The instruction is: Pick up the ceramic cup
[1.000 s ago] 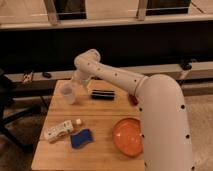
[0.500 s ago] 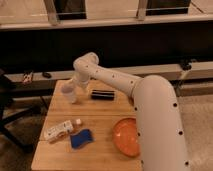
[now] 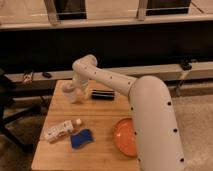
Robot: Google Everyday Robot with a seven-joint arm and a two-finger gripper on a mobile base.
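Observation:
The ceramic cup [image 3: 68, 95] is a small pale tumbler standing upright near the back left corner of the wooden table [image 3: 102, 116]. My white arm reaches from the lower right across the table, bends at the back and comes down onto the cup. My gripper [image 3: 73, 90] is right at the cup's upper right side, its jaws standing wide. The wrist hides most of the fingers, and I cannot tell whether they touch the cup. The cup rests on the table.
A black rectangular object [image 3: 103, 94] lies just right of the cup. A white capped bottle [image 3: 60, 130] lies on its side at the front left beside a blue sponge [image 3: 81, 138]. An orange bowl [image 3: 125, 137] sits front right, partly behind my arm. A dark chair [image 3: 7, 112] stands left of the table.
The wrist has come down and a little left, closing in on the cup. The cup and the other objects have not moved.

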